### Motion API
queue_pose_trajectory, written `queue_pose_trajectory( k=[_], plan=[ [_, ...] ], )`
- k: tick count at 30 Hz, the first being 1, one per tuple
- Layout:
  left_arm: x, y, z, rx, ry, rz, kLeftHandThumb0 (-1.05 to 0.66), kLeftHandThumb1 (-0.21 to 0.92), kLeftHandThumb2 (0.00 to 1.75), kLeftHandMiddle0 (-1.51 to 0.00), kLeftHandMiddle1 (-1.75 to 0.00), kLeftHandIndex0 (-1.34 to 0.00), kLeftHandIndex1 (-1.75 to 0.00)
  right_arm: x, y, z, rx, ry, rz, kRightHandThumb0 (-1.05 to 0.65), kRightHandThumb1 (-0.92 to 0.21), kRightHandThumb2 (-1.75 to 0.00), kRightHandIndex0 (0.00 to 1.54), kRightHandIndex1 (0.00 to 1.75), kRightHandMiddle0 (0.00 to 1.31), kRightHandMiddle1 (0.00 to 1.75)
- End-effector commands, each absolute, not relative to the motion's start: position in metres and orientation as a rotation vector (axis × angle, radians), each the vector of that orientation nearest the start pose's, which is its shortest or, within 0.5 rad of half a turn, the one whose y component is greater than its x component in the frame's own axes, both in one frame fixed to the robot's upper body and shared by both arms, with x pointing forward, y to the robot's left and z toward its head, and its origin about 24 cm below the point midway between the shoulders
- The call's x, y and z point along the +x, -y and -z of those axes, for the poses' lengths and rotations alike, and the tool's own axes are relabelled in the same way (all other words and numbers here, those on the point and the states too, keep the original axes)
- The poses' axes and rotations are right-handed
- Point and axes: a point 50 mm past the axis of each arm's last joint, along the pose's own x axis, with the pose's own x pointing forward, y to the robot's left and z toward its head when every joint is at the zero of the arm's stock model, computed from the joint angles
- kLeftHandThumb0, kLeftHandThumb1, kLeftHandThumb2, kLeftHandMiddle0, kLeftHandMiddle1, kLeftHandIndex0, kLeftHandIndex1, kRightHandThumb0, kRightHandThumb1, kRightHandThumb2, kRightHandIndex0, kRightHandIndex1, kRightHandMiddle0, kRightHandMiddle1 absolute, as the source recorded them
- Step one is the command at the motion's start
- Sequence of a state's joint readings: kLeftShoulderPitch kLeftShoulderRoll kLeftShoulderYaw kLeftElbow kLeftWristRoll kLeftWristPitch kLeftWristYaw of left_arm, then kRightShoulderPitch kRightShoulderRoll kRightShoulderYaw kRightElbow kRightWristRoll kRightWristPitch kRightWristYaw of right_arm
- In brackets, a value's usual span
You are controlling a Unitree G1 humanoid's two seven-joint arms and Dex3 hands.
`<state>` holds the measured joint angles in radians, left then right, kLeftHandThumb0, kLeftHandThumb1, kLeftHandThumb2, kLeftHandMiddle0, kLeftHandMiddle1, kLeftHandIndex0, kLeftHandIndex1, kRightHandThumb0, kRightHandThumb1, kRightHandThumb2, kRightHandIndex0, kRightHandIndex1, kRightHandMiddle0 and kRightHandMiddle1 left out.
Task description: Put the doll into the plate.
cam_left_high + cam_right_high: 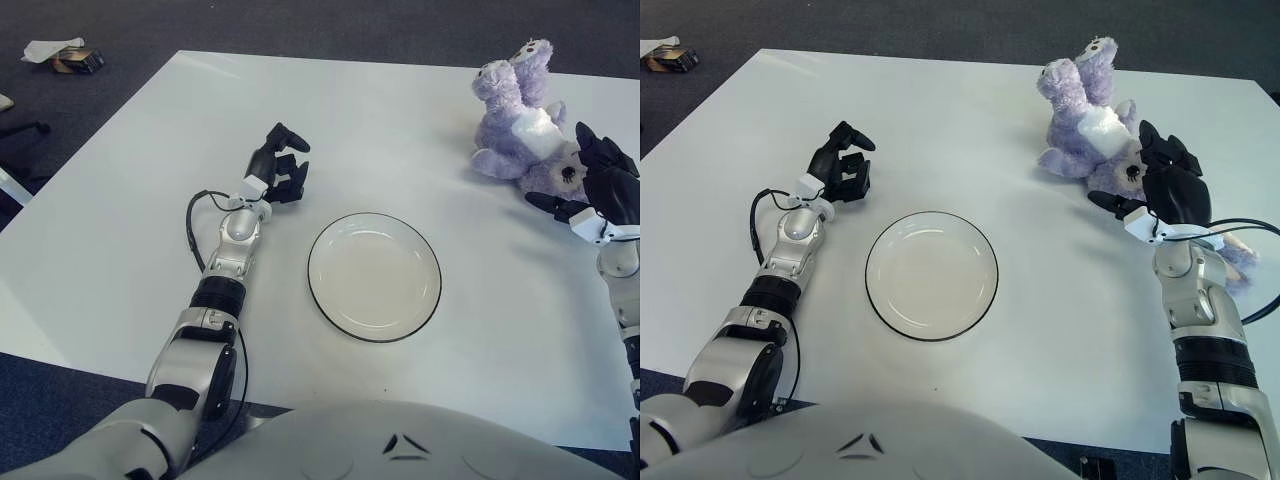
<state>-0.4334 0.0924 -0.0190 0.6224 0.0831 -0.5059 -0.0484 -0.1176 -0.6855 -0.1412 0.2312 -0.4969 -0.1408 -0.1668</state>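
Left eye view: the purple doll (523, 125) lies at the far right of the white desk (120, 200), well apart from the plate (374, 276). The left hand (279, 165) (fingers loosely curled, holding nothing) shows left of the plate.

Right eye view: the right hand (1162, 185), fingers spread, covers the doll's head; contact is unclear.

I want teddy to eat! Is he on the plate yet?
Not yet. The plate is empty; the doll lies apart from it, by the right hand.

Bare table (1060, 250) between doll (1087, 130) and plate (931, 274), no obstacles.
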Motion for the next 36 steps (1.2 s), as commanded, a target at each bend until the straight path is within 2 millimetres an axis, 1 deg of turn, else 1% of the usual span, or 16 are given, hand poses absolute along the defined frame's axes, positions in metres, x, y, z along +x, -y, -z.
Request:
queue_pose_trajectory(
  k=[1,7,14,20,30,36],
  plan=[
    [0.31,-0.134,-0.036,0.186,0.202,0.187,-0.39,0.63,0.92,-0.97,-1.75,-0.37,-1.75,0.274,0.308,-0.116,-1.157,0.123,0.273,-1.05,-0.92,-0.21,0.0,0.0,0.0,0.0],
    [0.31,-0.134,-0.036,0.19,0.201,0.186,-0.39,0.63,0.92,-0.98,-1.75,-0.37,-1.75,0.287,0.305,-0.114,-1.145,0.099,0.284,-1.05,-0.92,-0.19,0.0,0.0,0.0,0.0],
    [0.309,-0.134,-0.035,0.19,0.201,0.185,-0.39,0.63,0.92,-0.98,-1.75,-0.37,-1.75,0.298,0.304,-0.11,-1.106,0.083,0.294,-1.05,-0.92,-0.23,0.0,0.0,0.0,0.0],
    [0.308,-0.134,-0.036,0.191,0.214,0.173,-0.4,0.62,0.94,-0.98,-1.75,-0.38,-1.75,0.314,0.307,-0.097,-1.098,0.04,0.296,-1.05,-0.92,-0.27,0.0,0.0,0.0,0.0],
    [0.306,-0.134,-0.036,0.204,0.223,0.178,-0.4,0.6,0.96,-0.98,-1.75,-0.39,-1.75,0.319,0.313,-0.086,-1.14,0.011,0.282,-1.05,-0.92,-0.25,0.0,0.0,0.01,0.0],
    [0.305,-0.135,-0.037,0.21,0.224,0.178,-0.4,0.6,0.96,-0.97,-1.75,-0.39,-1.75,0.324,0.316,-0.078,-1.196,-0.028,0.276,-1.05,-0.92,-0.25,0.0,0.0,0.02,0.01]
  ],
)
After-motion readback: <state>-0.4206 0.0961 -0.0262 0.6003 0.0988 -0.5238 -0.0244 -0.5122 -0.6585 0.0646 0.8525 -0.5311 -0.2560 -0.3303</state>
